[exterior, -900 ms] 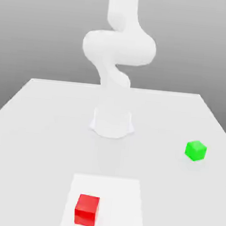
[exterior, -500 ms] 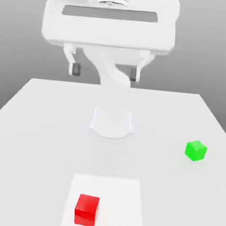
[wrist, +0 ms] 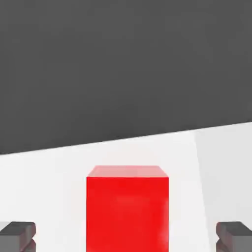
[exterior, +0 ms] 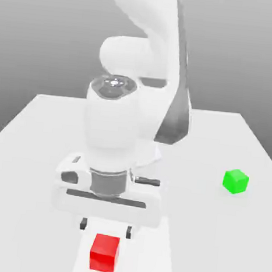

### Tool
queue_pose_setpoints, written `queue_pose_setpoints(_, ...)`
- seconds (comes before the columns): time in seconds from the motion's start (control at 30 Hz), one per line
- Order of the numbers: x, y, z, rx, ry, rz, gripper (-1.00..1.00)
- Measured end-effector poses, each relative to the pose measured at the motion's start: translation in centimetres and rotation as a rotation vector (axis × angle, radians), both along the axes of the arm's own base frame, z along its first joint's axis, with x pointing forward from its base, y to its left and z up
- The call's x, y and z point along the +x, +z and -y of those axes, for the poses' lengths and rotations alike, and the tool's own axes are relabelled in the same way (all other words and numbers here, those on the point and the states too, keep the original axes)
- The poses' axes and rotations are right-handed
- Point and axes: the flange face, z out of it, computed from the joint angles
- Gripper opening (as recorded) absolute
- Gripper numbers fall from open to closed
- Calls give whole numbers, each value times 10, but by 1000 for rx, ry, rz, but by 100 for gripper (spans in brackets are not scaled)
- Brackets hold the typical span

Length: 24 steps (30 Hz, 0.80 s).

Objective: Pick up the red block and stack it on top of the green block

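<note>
Jaws wide apart and empty above red block (exterior: 104, 253), block's lower part cut off in hand view.

1. We note the arm (exterior: 139, 62): smooth glossy white, with rounded tubular links and a dark grey band along one side.
2. We see a grey metallic ring at the wrist.
3. Gripper (exterior: 106, 227): wide white bar body, two small dark grey fingers (wrist: 17, 235).

text: none readable | labels: none | numbers: none | brands: none on any surface
</note>
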Motion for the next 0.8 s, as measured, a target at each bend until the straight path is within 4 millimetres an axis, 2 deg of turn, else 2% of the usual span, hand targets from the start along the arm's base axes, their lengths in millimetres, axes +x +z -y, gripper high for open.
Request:
queue_pose_setpoints(0.03,-1,-12,0,0,0,-1,0)
queue_pose_setpoints(0.07,-1,-22,0,0,0,-2,-100)
queue_pose_setpoints(0.3,-1,-24,0,0,0,-2,-100)
queue_pose_setpoints(0.47,-1,28,-1,1,1,-2,-100)
queue_pose_setpoints(0.5,-4,36,-19,9,28,0,-100)
queue_pose_setpoints(0.6,-21,50,-98,39,158,3,-100)
queue_pose_setpoints(0.7,-66,62,-203,63,363,-2,-100)
queue_pose_setpoints(0.77,-105,68,-253,71,477,-6,-100)
queue_pose_setpoints(0.8,-119,71,-265,72,503,-8,-100)
